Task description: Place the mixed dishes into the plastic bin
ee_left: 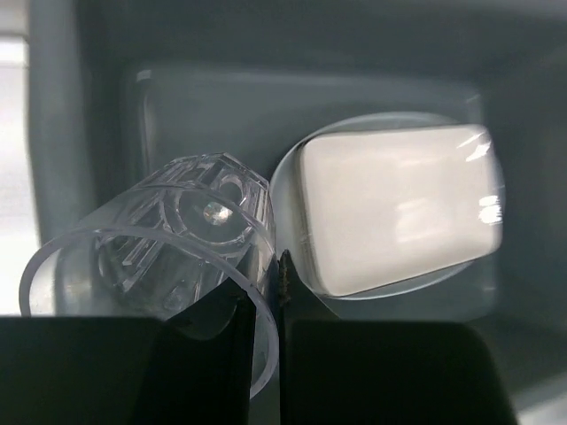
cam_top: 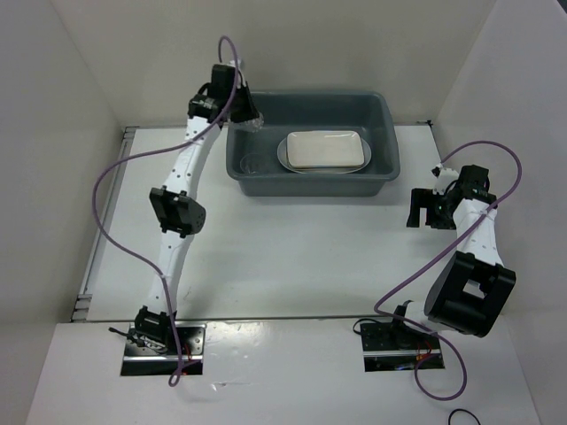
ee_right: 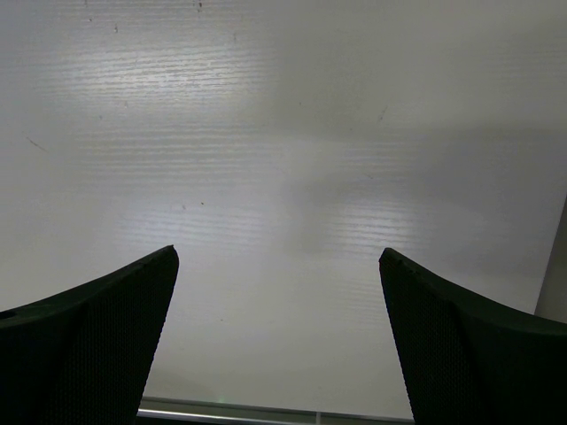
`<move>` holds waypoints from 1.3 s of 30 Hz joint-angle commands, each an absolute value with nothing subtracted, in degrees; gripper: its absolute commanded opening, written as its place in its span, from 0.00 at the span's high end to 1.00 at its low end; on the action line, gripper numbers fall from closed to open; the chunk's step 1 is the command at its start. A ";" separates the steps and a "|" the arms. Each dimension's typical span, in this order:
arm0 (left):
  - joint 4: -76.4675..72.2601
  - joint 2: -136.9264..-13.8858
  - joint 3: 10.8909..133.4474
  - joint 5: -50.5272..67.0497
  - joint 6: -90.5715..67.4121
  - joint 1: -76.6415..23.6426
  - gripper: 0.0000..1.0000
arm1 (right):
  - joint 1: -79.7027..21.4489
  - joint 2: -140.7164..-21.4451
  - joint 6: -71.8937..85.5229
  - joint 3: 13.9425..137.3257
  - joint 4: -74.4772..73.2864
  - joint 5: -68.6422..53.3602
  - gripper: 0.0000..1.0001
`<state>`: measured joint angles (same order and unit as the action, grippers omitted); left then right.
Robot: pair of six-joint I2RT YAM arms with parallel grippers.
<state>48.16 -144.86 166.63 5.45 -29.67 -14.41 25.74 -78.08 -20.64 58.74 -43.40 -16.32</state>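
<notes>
Glass cup (ee_left: pixel 168 239): I have it pinched by the rim wall in the left gripper (ee_left: pixel 266 301), lower left of the left wrist view; it is clear, ribbed at the base, tilted on its side, and hangs over the bin's left end.
Left gripper: jaws drawn narrow, one finger inside the cup and one outside, closed on the thin glass wall.
Plastic bin (cam_top: pixel 312 173): dark grey tub with rounded corners and flared rim, upper centre of the top view.
Dishes inside: a cream rounded-rectangle plate (cam_top: pixel 324 149) lies on a white oval platter (cam_top: pixel 285 155); both look smooth and glazed. A second clear cup (cam_top: pixel 252 163) seems to sit on the bin floor at the left, but it is faint.
Step in hand: I judge this is the cup's drop-off, the cup being over the bin and not yet let go.
Next move: I would lower it toward the bare floor left of the platter, then ease the jaws apart; glass on glazed ware could chip.
Right gripper (cam_top: pixel 429 211): jaws spread wide, holding nothing, over bare white table (ee_right: pixel 283 177) at the right of the top view.
</notes>
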 commanded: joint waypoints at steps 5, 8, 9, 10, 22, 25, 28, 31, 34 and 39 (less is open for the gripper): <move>51.86 -152.83 174.10 -6.32 -25.75 -16.96 1.00 | 25.49 -77.78 -21.01 59.06 -42.45 -16.79 0.01; 51.33 -155.56 174.64 -8.53 -25.22 -17.67 1.00 | 25.49 -77.78 -21.01 59.06 -42.45 -16.26 0.01; 52.11 -156.26 174.64 -9.40 -25.22 -17.67 1.00 | 25.49 -77.78 -21.01 59.06 -42.45 -16.26 0.01; 52.82 -156.88 174.64 -9.93 -25.22 -17.67 1.00 | 25.49 -77.78 -21.01 59.06 -42.45 -16.26 0.01; 52.82 -161.89 177.19 -13.45 -25.75 -18.20 0.79 | 25.49 -78.84 -20.48 59.06 -42.45 -15.73 0.01; 52.82 -161.89 177.19 -13.45 -25.75 -18.19 0.65 | 25.49 -79.45 -20.48 59.06 -42.45 -15.21 0.01; 52.82 -161.89 177.71 -13.45 -25.75 -17.67 0.53 | 25.49 -79.45 -20.48 59.06 -42.45 -15.21 0.01; 53.35 -161.89 178.24 -14.06 -25.75 -17.67 0.45 | 25.49 -79.98 -20.48 59.06 -42.45 -15.21 0.01; 53.35 -161.29 179.74 -14.59 -25.75 -17.67 0.30 | 25.49 -79.98 -20.48 59.06 -42.45 -15.21 0.01; 50.28 -153.92 179.74 -19.58 -25.75 -18.72 0.09 | 25.49 -79.98 -20.48 59.06 -42.45 -15.21 0.01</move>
